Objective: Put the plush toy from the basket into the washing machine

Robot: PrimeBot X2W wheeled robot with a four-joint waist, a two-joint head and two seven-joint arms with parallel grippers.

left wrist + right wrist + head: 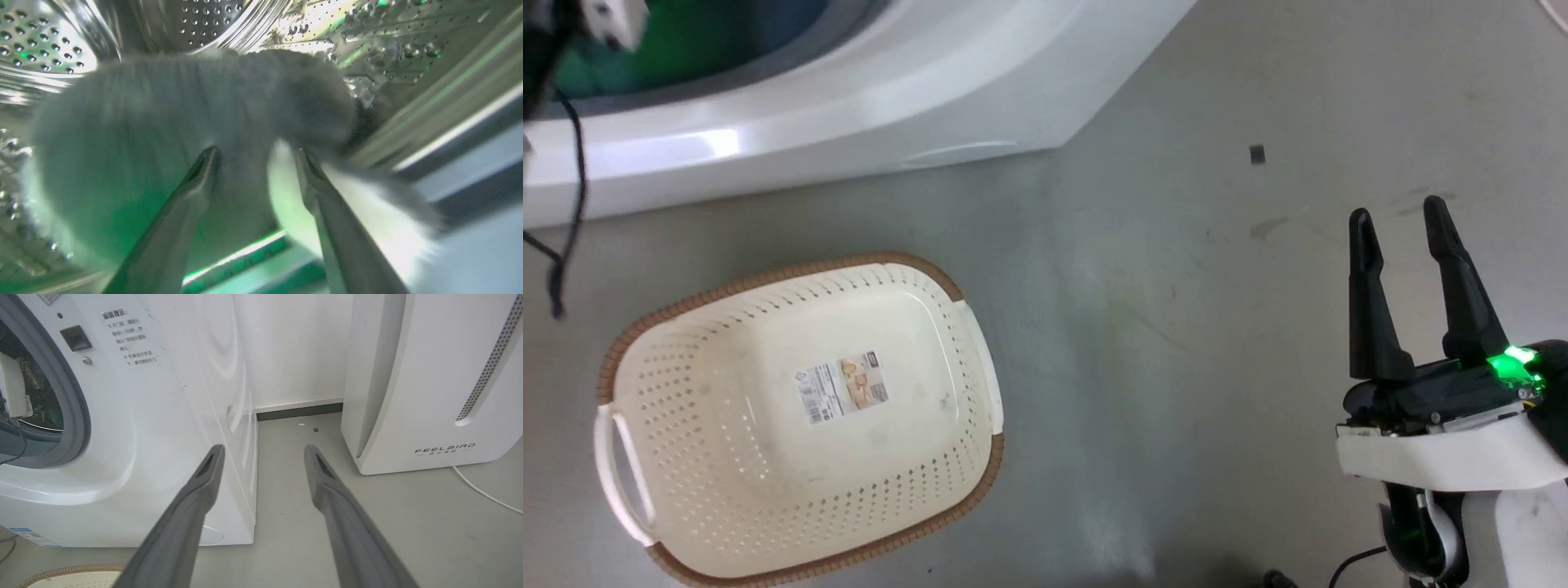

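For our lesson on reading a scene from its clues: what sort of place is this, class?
Probably an indoor laundry area: a white front-loading washing machine, an empty perforated basket on the grey floor, and a white FEELBIRD appliance standing against the wall.

The left wrist view is blurry and green; the plush toy (163, 122) looks smeared. Bright glare sits on the washing machine (711, 147) at ten o'clock in the head view.

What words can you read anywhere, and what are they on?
"FEELBIRD" on the white appliance; smaller characters beneath are blurred.
Chinese notice on the washing machine: too small to read.
Sticker on the bottom of the basket: too small to read.
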